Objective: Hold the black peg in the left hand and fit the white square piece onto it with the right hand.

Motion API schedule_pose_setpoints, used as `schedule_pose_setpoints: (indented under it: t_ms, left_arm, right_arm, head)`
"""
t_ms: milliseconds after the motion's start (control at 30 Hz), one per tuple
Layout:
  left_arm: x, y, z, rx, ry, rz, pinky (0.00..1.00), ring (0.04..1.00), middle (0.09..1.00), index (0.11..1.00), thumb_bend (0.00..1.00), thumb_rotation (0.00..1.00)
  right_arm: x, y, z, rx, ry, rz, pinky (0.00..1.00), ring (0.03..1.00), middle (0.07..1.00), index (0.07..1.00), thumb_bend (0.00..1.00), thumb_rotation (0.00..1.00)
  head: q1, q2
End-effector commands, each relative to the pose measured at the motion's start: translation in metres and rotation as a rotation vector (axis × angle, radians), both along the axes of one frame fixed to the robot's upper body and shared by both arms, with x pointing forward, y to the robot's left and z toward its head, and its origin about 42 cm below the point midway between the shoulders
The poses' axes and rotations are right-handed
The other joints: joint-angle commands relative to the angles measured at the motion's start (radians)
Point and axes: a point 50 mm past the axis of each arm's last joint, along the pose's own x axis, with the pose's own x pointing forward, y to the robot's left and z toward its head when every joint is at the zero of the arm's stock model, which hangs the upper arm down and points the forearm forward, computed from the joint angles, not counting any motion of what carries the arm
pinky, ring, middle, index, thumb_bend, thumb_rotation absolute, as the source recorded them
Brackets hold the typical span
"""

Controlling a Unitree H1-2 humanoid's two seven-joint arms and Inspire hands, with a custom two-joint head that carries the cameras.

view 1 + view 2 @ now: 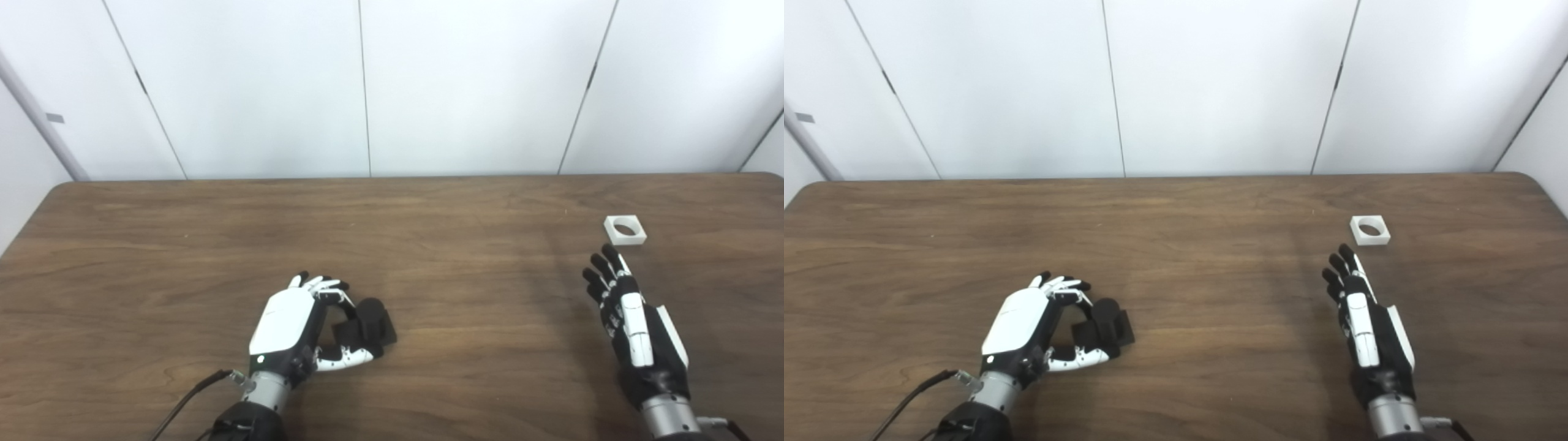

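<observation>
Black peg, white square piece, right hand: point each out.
black peg (370, 324), left eye view, its dark body
white square piece (625, 230), left eye view, its rim
right hand (1366, 318), right eye view, its back

**Wood, matt black, white plastic**

The surface (429, 245) looks like dark, smooth wood grain. The peg (367, 327) at lower left is matt black. The square piece (625, 230) at right looks like white plastic. Both hands have glossy white shells.
</observation>
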Motion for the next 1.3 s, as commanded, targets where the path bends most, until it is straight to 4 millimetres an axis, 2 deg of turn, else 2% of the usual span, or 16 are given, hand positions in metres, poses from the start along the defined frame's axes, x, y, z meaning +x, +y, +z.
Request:
schedule_pose_setpoints:
  t_ms: [0, 200, 333, 433, 500, 600, 667, 700, 833, 900, 1000, 1067, 1133, 1267]
  left_arm:
    - [-0.014, -0.014, -0.011, 0.013, 0.068, -0.075, 1.00, 0.897, 0.813, 0.487, 0.52, 0.05]
    - [-0.018, -0.024, -0.013, 0.014, 0.079, -0.112, 1.00, 0.900, 0.820, 0.487, 0.52, 0.05]
    - [-0.019, -0.025, -0.014, 0.013, 0.087, -0.118, 1.00, 0.906, 0.818, 0.488, 0.52, 0.06]
    - [-0.019, -0.024, -0.014, 0.015, 0.092, -0.120, 1.00, 0.907, 0.818, 0.488, 0.52, 0.05]
    - [-0.019, -0.024, -0.014, 0.016, 0.095, -0.120, 1.00, 0.907, 0.818, 0.488, 0.52, 0.05]
    - [-0.019, -0.023, -0.015, 0.019, 0.097, -0.122, 1.00, 0.904, 0.816, 0.488, 0.52, 0.05]
    - [-0.019, -0.023, -0.014, 0.019, 0.100, -0.123, 1.00, 0.902, 0.815, 0.488, 0.52, 0.05]
    - [-0.019, -0.023, -0.014, 0.020, 0.100, -0.125, 1.00, 0.902, 0.816, 0.488, 0.52, 0.05]
    - [-0.019, -0.021, -0.014, 0.028, 0.099, -0.130, 1.00, 0.899, 0.814, 0.488, 0.52, 0.05]
    - [-0.019, -0.019, -0.013, 0.026, 0.098, -0.134, 1.00, 0.899, 0.813, 0.488, 0.52, 0.05]
    - [-0.017, -0.014, -0.013, 0.025, 0.097, -0.133, 1.00, 0.896, 0.810, 0.488, 0.52, 0.05]
    - [-0.016, -0.011, -0.014, 0.029, 0.094, -0.131, 1.00, 0.891, 0.807, 0.487, 0.52, 0.05]
    - [-0.016, -0.008, -0.015, 0.033, 0.088, -0.131, 1.00, 0.883, 0.804, 0.487, 0.52, 0.05]
    - [-0.016, -0.003, -0.015, 0.035, 0.086, -0.134, 1.00, 0.879, 0.799, 0.487, 0.52, 0.05]
  right_arm:
    - [0.005, -0.003, 0.020, -0.028, -0.077, -0.004, 0.96, 0.935, 0.954, 0.961, 0.51, 0.99]
    - [0.009, -0.006, 0.028, -0.037, -0.095, -0.010, 0.96, 0.935, 0.949, 0.950, 0.49, 0.98]
    - [0.013, -0.010, 0.033, -0.092, -0.115, -0.010, 0.95, 0.925, 0.938, 0.941, 0.44, 0.97]
    - [0.015, -0.014, 0.037, -0.117, -0.112, -0.016, 0.95, 0.922, 0.931, 0.929, 0.45, 0.94]
    - [0.018, -0.017, 0.041, -0.122, -0.109, -0.022, 0.95, 0.932, 0.931, 0.918, 0.47, 0.89]
    - [0.024, -0.023, 0.050, -0.124, -0.123, -0.033, 0.95, 0.947, 0.935, 0.894, 0.48, 0.74]
    - [0.029, -0.031, 0.057, -0.188, -0.128, -0.053, 0.89, 0.920, 0.918, 0.859, 0.50, 0.63]
    - [0.032, -0.035, 0.063, -0.236, -0.130, -0.066, 0.87, 0.907, 0.905, 0.842, 0.52, 0.61]
    - [0.046, -0.053, 0.085, -0.418, -0.142, -0.092, 0.93, 0.919, 0.885, 0.776, 0.61, 0.42]
    - [0.052, -0.060, 0.095, -0.485, -0.132, -0.102, 0.95, 0.928, 0.889, 0.767, 0.63, 0.40]
    - [0.065, -0.075, 0.111, -0.645, -0.117, -0.127, 0.98, 0.953, 0.895, 0.735, 0.73, 0.38]
    - [0.072, -0.081, 0.120, -0.734, -0.112, -0.129, 0.98, 0.951, 0.897, 0.724, 0.75, 0.36]
    - [0.077, -0.084, 0.127, -0.794, -0.110, -0.122, 0.93, 0.941, 0.908, 0.717, 0.76, 0.31]
    - [0.103, -0.096, 0.143, -0.920, -0.061, -0.117, 0.93, 0.955, 0.909, 0.694, 0.80, 0.23]
  head:
    - [-0.005, 0.005]
    - [-0.019, 0.015]
    - [-0.039, 0.020]
    - [-0.047, 0.019]
    - [-0.063, 0.021]
    - [-0.065, 0.020]
    - [-0.068, 0.019]
    - [-0.073, 0.019]
    - [-0.123, 0.016]
    - [-0.164, 0.015]
    - [-0.206, 0.010]
    - [-0.227, 0.006]
    - [-0.245, 0.004]
    - [-0.277, -0.004]
